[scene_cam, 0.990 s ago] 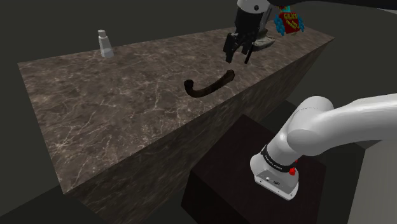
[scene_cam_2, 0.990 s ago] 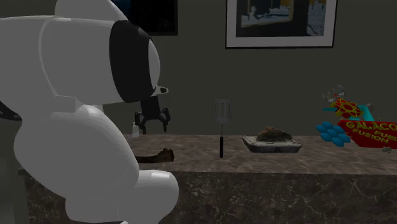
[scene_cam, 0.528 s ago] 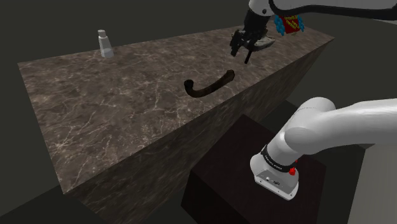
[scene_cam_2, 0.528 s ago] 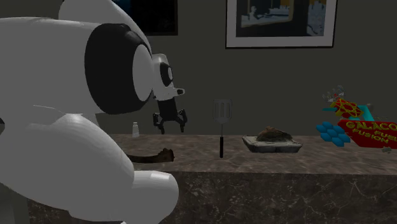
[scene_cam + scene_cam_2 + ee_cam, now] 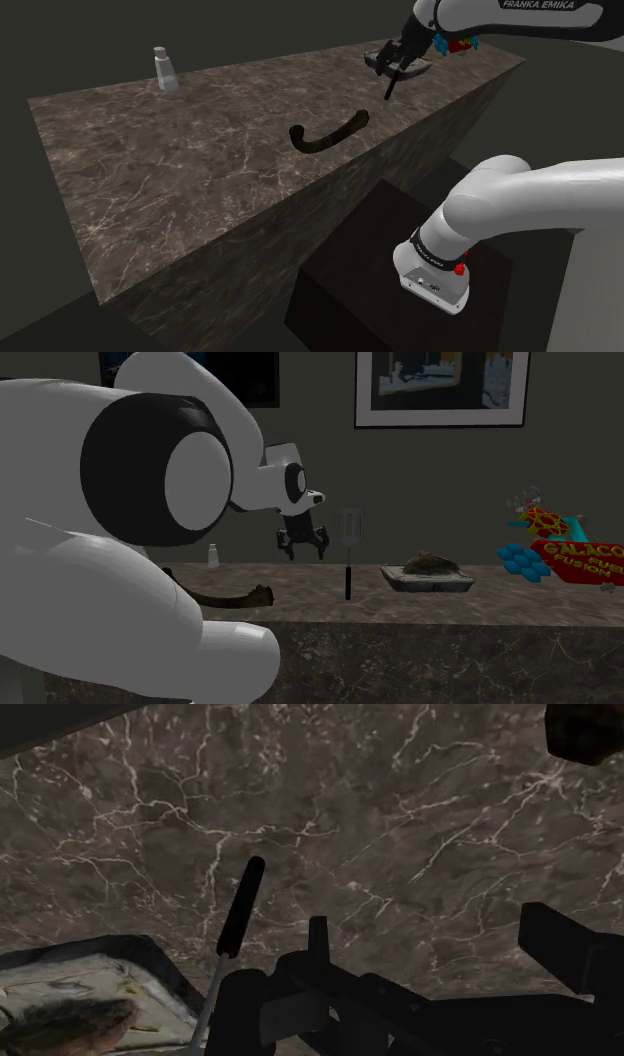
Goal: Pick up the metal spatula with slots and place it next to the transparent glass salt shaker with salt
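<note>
I see gripper (image 5: 304, 549) released, empty | mid-frame, just left of upright spatula (image 5: 349, 532) | above desk (image 5: 450, 610)

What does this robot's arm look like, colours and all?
The arm is made of smooth white rounded shells with dark bands at the joints. One link bears the lettering FRANKA EMIKA, a small red dot sits near the base, and the jaws are all black.

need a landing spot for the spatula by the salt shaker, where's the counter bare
The counter is bare all around the salt shaker up to its edges, with a wide open stretch between it and the curved dark object. The crowded end is where the spatula, food tray and colourful toy stand close together.
</note>
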`<action>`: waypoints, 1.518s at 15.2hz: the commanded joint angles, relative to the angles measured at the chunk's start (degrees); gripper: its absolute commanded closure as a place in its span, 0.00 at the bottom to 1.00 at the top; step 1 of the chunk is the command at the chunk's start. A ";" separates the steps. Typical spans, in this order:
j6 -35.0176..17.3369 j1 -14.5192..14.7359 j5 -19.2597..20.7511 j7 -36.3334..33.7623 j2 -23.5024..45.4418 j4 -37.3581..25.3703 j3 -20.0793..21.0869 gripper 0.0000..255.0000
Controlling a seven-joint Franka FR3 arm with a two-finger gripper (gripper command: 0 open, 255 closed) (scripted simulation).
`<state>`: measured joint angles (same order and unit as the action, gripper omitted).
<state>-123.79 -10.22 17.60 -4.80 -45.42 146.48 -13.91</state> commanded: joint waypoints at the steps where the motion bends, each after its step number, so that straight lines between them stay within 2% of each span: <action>1: -4.38 -1.26 1.00 0.58 0.31 0.63 -2.37 0.00; 5: -13.25 -3.15 2.35 2.30 2.33 0.95 -7.89 0.00; 9: -21.35 -3.80 2.57 4.27 4.90 0.51 -13.47 0.00; 17: -28.18 -2.13 2.31 4.52 11.12 0.93 -16.11 0.00; 23: -28.18 -2.13 2.31 4.53 11.12 0.93 -16.11 0.00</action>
<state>-151.96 -12.35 19.91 -0.27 -34.30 147.41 -30.01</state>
